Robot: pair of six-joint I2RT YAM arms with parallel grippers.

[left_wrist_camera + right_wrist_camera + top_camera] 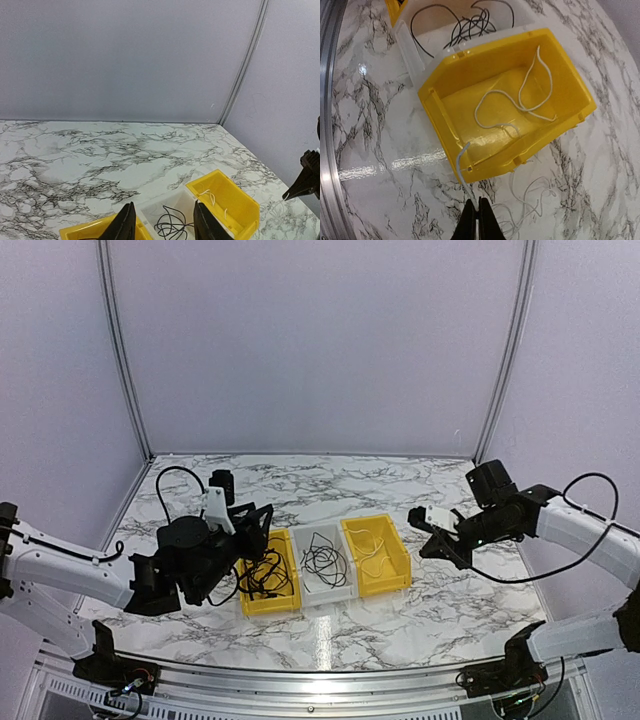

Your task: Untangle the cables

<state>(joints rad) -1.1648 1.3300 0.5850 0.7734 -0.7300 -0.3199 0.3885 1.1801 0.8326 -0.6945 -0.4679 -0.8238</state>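
- Three bins stand in a row on the table [450,612]: a left yellow bin [270,606], a pale middle bin [332,593] and a right yellow bin [388,584].
- A black tangle [264,576] of cables fills the left yellow bin. Looser black loops [323,558] lie in the middle bin.
- The pale cable [520,102] curls across the floor of the right yellow bin. More pale cable lies loose on the table outside.
- The right fingers [477,220] are pressed tight together just outside that bin. The pale cable's free end leads straight into them, so it looks pinched there.
- The left fingers [252,525] hover at the far side of the left yellow bin. In the wrist view they stand apart with nothing between them.
- The step in hand seems to be sorting the pale cable into its own bin, with loops of it still lying on the table outside.
- Next, the right arm probably needs to lift the held pale cable up, so its loops come off the table.
- The left arm then has to come down on the black tangle and take a single strand, not a clump.
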